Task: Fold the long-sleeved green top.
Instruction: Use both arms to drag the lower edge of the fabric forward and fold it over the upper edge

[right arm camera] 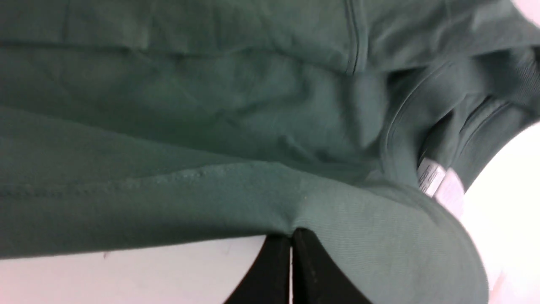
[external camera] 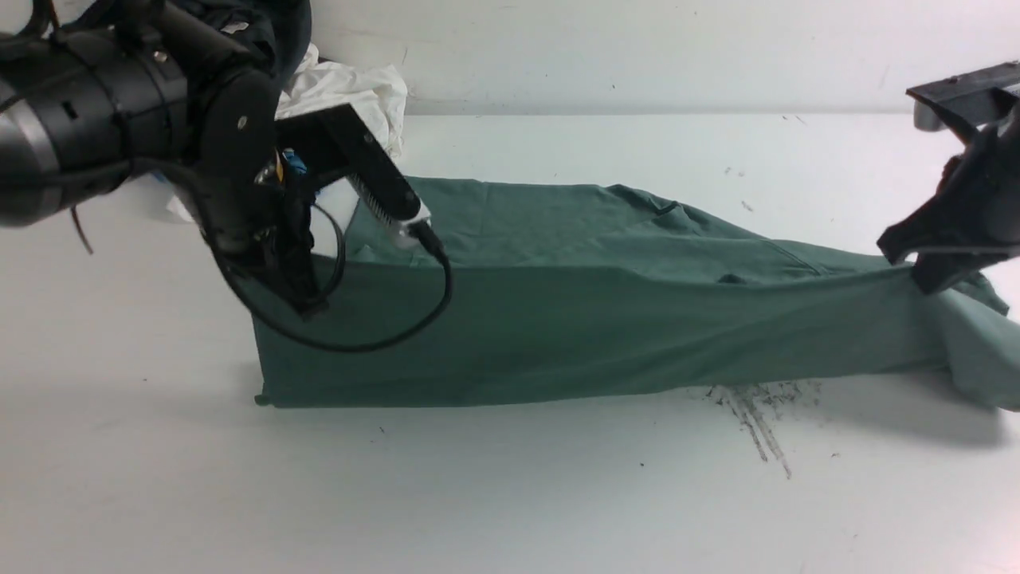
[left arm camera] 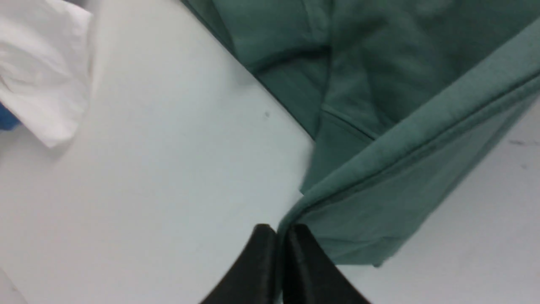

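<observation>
1. The muted sage-green cotton long-sleeved top lies lengthwise across the white table. Its near long edge is lifted and stretched taut between the two grippers.
2. The left gripper is clamped on a hem corner, and the right gripper pinches fabric at the collar end.
3. This looks like a lengthwise fold in mid-carry. The next move calls for both grips to travel away together, level, and lay the edge over the far half.
4. A crumpled white cloth and a dark garment sit at the far left, near the left arm's path.
</observation>
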You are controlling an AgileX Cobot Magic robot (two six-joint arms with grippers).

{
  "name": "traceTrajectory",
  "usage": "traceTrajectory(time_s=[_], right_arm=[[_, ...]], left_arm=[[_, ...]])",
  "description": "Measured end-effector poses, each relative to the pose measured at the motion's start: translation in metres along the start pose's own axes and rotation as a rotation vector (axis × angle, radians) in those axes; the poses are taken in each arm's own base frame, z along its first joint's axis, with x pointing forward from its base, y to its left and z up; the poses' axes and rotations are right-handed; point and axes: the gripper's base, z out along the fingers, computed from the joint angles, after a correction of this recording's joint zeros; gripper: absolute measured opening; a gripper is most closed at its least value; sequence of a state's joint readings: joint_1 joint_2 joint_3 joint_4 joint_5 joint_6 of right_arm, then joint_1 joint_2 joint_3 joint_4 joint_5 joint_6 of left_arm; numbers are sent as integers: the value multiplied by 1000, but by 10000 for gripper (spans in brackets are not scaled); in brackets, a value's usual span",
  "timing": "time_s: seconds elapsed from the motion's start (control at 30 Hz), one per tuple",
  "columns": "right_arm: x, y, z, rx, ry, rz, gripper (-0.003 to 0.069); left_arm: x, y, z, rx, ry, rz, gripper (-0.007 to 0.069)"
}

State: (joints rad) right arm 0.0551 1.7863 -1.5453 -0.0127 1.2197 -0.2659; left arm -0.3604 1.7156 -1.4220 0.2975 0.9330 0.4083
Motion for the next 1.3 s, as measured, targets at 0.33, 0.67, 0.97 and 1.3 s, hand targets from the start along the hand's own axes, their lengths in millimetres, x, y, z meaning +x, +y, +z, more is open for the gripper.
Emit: traceTrajectory(time_s=[0.33,0.67,0.97,1.3], right_arm=[[-74,-24,23,34,-109,-34,-10],[-106,-62,61,72,-169,17,-11],[-113,-73,133,80,-191,33,-11],[-120,-75,165,110,-279,33,-1]], left_arm=[[-59,55,26,-97,-99,-40,13],[-84,88,67,-162,-183,-88,13],[-89,83,140,-190,-233,-69,13],[-88,81,179,-284,-258,-153,17]])
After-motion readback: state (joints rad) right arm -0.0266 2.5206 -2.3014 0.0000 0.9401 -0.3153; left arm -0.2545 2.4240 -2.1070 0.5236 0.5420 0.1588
